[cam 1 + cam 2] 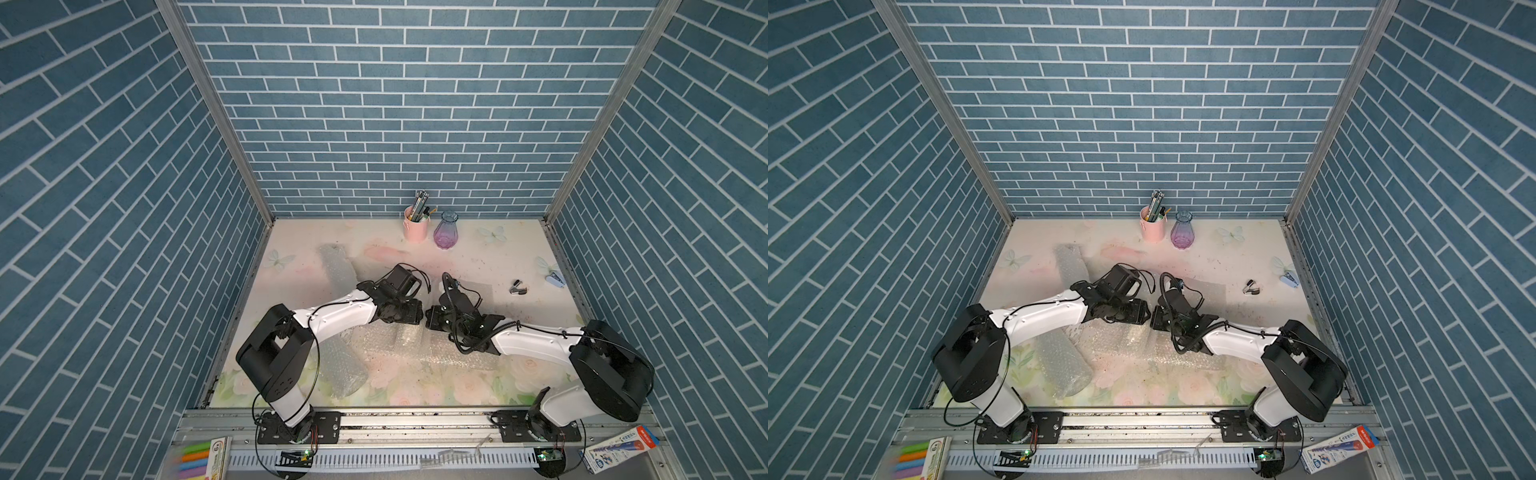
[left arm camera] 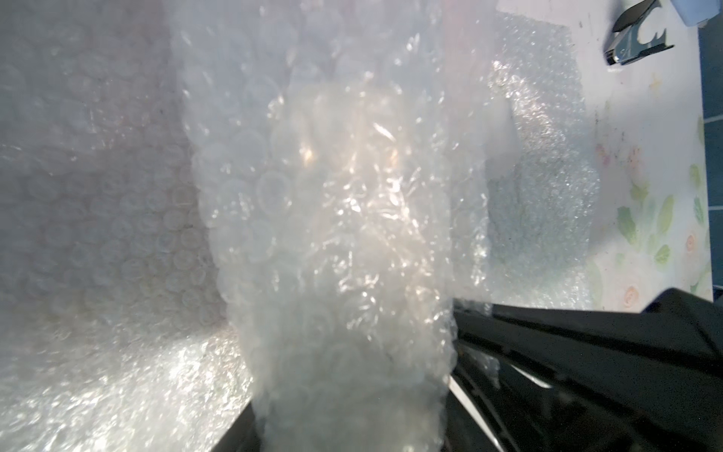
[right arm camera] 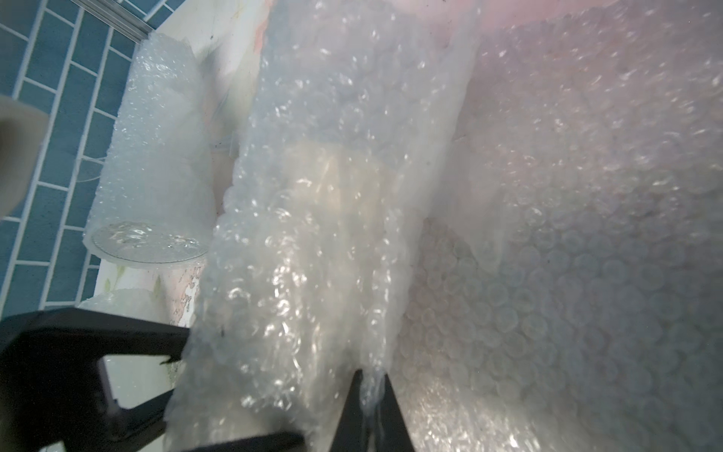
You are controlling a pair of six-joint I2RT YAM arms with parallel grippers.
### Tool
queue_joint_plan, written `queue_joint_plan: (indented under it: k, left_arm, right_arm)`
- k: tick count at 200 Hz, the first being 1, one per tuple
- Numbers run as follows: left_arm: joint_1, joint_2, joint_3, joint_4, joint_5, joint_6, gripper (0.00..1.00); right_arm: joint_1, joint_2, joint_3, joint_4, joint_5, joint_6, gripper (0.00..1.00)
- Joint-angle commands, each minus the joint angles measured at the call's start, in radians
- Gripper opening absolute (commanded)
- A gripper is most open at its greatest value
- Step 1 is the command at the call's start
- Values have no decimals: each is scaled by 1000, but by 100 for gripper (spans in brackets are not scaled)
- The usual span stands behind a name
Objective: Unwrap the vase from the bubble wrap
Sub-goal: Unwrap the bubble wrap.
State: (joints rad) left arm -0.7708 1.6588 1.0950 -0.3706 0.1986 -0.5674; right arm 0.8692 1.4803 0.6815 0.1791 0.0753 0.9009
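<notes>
A bundle of clear bubble wrap (image 2: 344,235) lies between my two grippers at the middle of the table. The vase inside it is hidden, except for a pale shape (image 3: 324,188) that shows through the plastic. My left gripper (image 2: 348,375) is shut around the bundle, with a black finger (image 3: 117,332) on each side of it. My right gripper (image 3: 369,379) is shut on a thin edge of the bubble wrap, pinched between its tips. In both top views the two wrists meet nose to nose (image 1: 424,318) (image 1: 1149,318) and hide part of the bundle; loose wrap (image 1: 399,340) spreads in front of them.
Two more bubble wrap rolls lie at the left, one further back (image 1: 336,266) and one near the front (image 1: 343,365). A pink pen cup (image 1: 415,226) and a bare purple-blue glass vase (image 1: 445,230) stand at the back. A staple remover (image 1: 518,287) and a blue stapler (image 1: 556,279) lie at the right.
</notes>
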Motion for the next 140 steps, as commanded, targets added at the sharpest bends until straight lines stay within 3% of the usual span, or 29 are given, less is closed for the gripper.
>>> queue_joint_plan:
  k: [1, 61, 140]
  left_arm:
    - [-17, -41, 51, -21, -3, 11, 35]
    - [-47, -31, 85, -43, -1, -10, 35]
    - [-126, 54, 138, 20, 4, -127, 36]
  right_arm:
    - [-3, -46, 20, -41, 9, 16, 6]
    - [-4, -153, 9, -144, 28, 16, 4]
    - [-47, -305, -35, -339, 7, -18, 2]
